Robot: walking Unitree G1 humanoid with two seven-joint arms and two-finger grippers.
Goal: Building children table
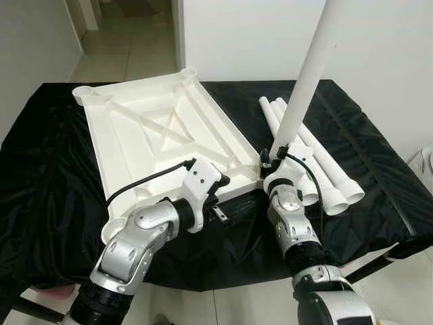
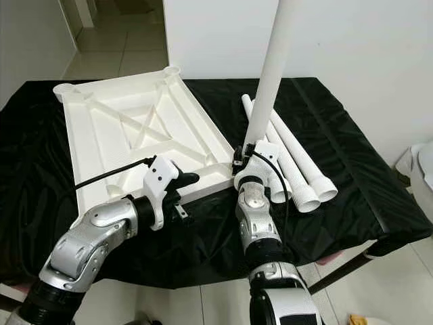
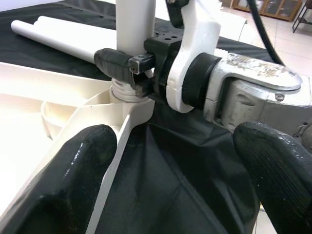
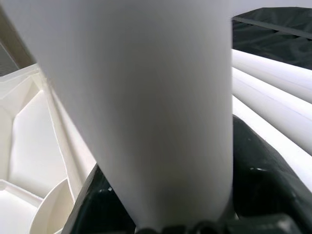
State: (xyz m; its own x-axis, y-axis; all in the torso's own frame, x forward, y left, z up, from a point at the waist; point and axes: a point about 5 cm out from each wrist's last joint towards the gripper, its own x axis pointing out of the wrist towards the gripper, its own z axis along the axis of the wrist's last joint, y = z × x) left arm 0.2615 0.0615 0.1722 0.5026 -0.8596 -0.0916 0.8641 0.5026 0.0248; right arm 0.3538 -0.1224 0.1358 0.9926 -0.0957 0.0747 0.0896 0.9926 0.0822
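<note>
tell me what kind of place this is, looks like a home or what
Probably a room in a home, used as an assembly spot. The tiled floor runs through a doorway behind plain white walls. A work surface under black cloth holds an upturned white tabletop and spare legs.

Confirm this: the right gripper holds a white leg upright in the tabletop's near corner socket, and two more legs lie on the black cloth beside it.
Not two: three more legs lie on the black cloth, as the left eye view shows. The rest stands: the right gripper holds the white leg upright in the near corner socket of the tabletop.
</note>
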